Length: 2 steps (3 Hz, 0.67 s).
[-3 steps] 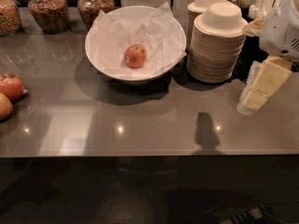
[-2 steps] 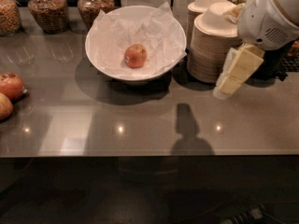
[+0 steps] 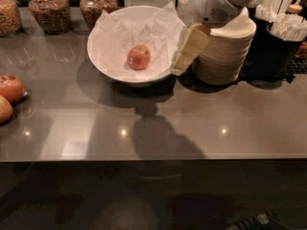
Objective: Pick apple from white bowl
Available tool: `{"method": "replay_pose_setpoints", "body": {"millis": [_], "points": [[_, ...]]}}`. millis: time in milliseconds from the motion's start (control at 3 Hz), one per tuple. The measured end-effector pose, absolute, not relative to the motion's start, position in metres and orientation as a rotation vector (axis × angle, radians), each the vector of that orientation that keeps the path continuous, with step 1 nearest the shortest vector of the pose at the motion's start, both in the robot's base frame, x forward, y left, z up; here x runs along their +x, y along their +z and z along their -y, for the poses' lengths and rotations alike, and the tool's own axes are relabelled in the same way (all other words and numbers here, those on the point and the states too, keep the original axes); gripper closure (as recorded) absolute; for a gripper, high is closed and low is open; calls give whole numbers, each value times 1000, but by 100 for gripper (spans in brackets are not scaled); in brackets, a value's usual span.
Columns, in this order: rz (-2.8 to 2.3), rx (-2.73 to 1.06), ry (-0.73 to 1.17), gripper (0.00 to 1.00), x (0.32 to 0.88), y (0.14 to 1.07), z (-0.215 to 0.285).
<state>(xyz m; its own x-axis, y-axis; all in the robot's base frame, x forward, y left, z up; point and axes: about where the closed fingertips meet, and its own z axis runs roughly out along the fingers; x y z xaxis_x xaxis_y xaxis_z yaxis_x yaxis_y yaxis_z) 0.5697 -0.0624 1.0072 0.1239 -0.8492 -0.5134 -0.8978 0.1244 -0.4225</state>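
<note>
A small orange-red apple [image 3: 139,57] lies in the middle of the large white bowl [image 3: 103,63], on its crinkled white paper lining. The bowl stands at the back of the grey counter. My gripper [image 3: 188,51] hangs from the white arm at the upper right, just past the bowl's right rim and above the counter, to the right of the apple and apart from it. It holds nothing that I can see.
A stack of beige paper bowls [image 3: 228,51] stands right of the white bowl, partly behind the arm. Two darker red apples [image 3: 9,88] lie at the left edge. Jars of grain [image 3: 48,8] line the back left. A black holder of straws [image 3: 283,37] is at the far right.
The arm and gripper have moved left, from over the stacked paper bowls to the white bowl's right rim. The apple and bowl have not moved.
</note>
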Motion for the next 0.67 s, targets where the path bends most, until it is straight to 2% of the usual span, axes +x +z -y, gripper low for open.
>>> {"method": "replay_pose_setpoints", "body": {"millis": [333, 667], "points": [[-1626, -1734, 42, 0, 602, 1000, 20], [-1617, -1729, 31, 0, 604, 1003, 18]]}}
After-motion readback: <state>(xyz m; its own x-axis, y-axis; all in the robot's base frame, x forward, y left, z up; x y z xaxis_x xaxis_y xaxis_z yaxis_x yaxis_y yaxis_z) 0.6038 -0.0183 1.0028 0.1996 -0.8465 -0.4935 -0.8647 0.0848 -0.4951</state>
